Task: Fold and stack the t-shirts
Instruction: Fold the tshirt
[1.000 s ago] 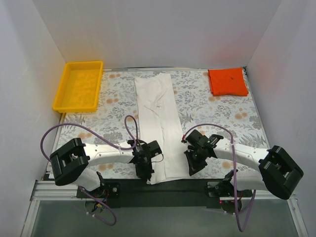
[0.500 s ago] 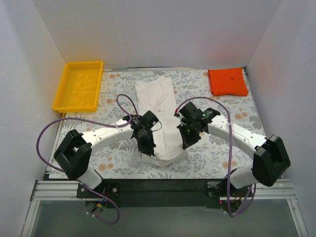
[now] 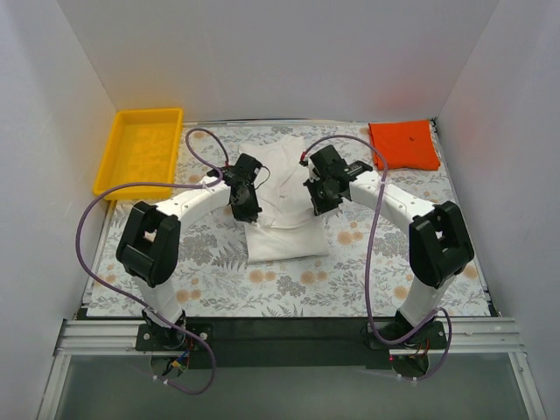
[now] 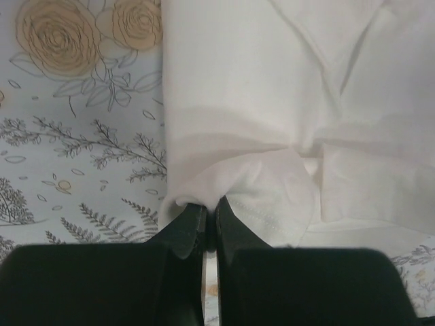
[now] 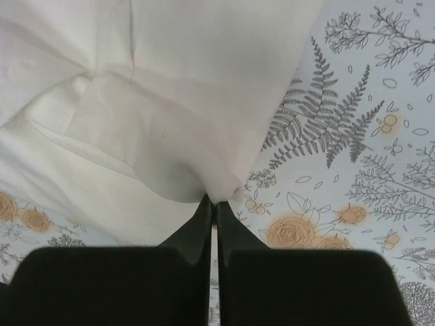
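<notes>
White t-shirt (image 3: 287,234), orange-red t-shirt (image 3: 403,145) apart, yellow tray (image 3: 144,156)

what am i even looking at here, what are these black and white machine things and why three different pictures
These are two robot arms bolted at the near edge of a flower-patterned table. The wide picture comes from a fixed camera above and behind them. The other two come from a small camera on each wrist, looking down past that arm's own black pincher, called the tool.

On the table lie a white t-shirt in the middle, partly folded, an orange t-shirt folded small at the far right corner, and a yellow tray at the far left.

The left tool and the right tool are each shut on an edge of the white t-shirt, pinching the cloth.
</notes>
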### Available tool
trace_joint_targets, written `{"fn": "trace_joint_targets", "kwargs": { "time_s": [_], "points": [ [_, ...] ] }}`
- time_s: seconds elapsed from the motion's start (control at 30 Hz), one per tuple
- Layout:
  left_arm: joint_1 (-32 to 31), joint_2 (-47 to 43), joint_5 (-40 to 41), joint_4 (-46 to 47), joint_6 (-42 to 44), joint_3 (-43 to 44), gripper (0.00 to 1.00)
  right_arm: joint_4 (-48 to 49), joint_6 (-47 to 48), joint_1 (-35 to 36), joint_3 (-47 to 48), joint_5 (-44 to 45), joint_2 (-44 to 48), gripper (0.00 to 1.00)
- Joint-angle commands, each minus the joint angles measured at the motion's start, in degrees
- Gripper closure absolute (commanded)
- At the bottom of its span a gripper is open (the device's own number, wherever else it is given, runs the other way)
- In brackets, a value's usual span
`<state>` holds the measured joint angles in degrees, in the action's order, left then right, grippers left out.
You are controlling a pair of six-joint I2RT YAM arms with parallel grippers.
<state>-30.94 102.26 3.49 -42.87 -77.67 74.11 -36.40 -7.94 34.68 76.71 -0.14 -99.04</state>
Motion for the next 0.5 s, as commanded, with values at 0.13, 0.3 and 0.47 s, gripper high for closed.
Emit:
{"fn": "trace_joint_targets", "kwargs": {
  "time_s": [0.13,0.3,0.47],
  "points": [
    [1.76,-0.31,6.09,8.15,4.89,-0.45,1.00,6.43,4.43,-2.06,5.38,0.76,-4.31,0.99],
    [2.46,0.57,6.18,12.72,6.65,-1.59,1.00,7.48,4.17,-3.03,4.51,0.84,-5.19,0.99],
    [2.81,2.33,6.09,15.27,7.62,-1.68,1.00,8.36,3.64,-3.83,2.84,1.11,-5.54,0.99]
  ]
}}
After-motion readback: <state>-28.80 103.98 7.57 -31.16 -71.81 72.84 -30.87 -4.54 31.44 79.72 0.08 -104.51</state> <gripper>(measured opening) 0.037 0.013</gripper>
